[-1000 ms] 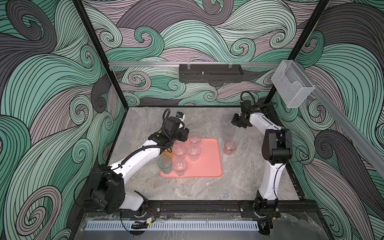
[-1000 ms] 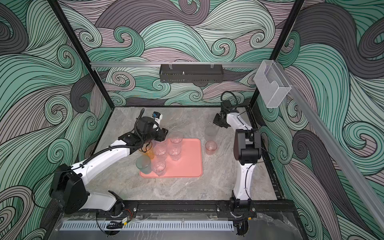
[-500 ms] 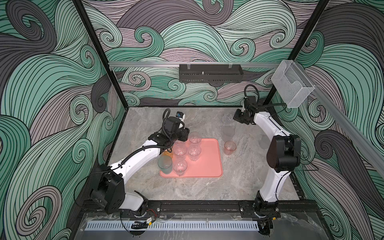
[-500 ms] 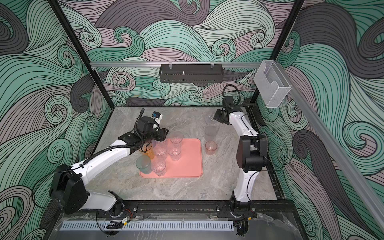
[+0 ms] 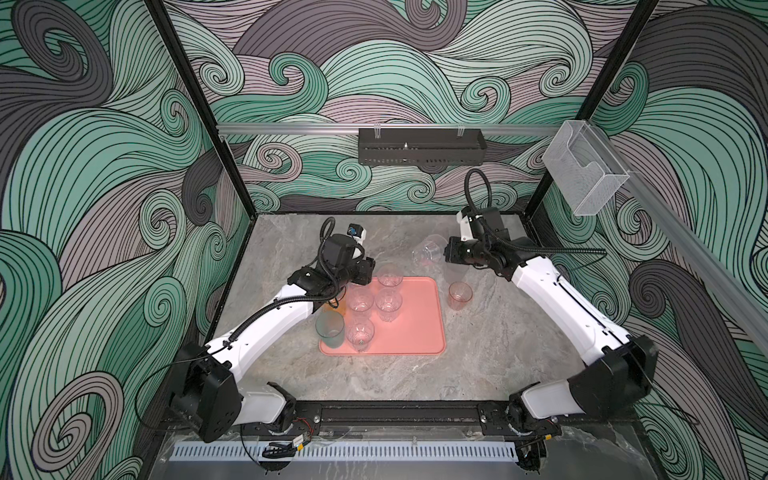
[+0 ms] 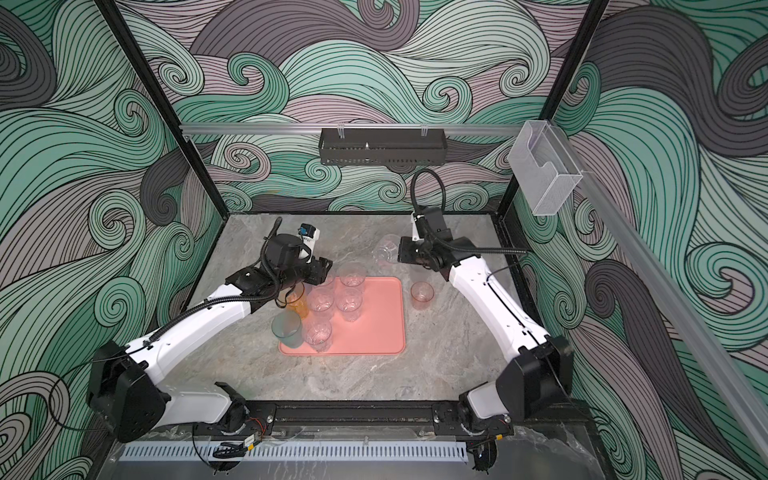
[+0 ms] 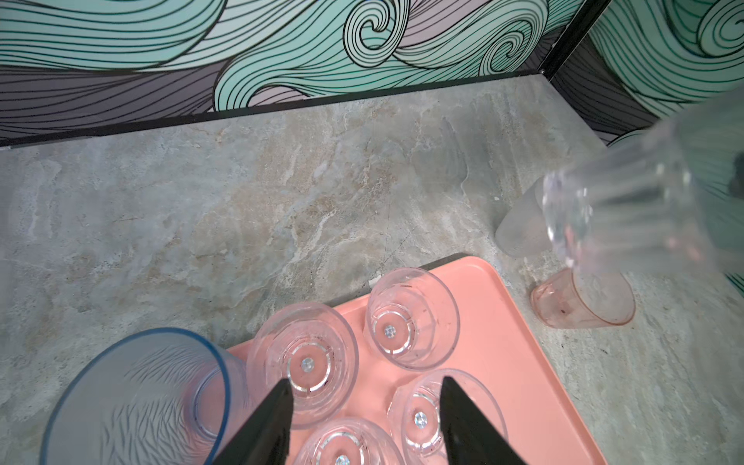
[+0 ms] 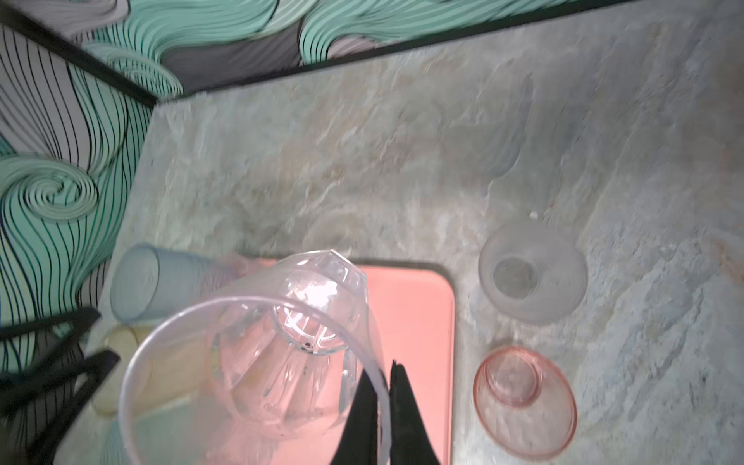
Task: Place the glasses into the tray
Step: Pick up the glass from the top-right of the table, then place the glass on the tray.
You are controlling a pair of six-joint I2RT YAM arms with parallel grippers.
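Fingers [image 8: 408, 426] of the right gripper [image 8: 382, 368] were pinched shut on the rim of a faceted glass [image 8: 282, 350], clear and tipped on its side in the air. In both top views the glass hung from that gripper above the table [image 5: 374, 386], behind the far right corner of the tray [image 5: 415, 328] and touching nothing else.

The tray lay flat mid-table. Five goblets [image 5: 388, 305] stood upright on its left half, close together. A teal tumbler [image 5: 330, 330] stood at the near left corner. An orange tumbler [image 6: 300, 305] stood just behind it, partly hidden by the left arm. The left wrist view showed a blue tumbler [image 7: 133, 402] beside the goblets at the tray's edge; whether it sat fully on the tray could not be told.

The left gripper [image 7: 364, 380] hovered over the goblets, jaws partly spread, holding nothing.

Off the tray, just to its right, a pink tumbler [image 5: 459, 296] stood on the table, with a frosted tumbler [image 8: 531, 273] just behind it.
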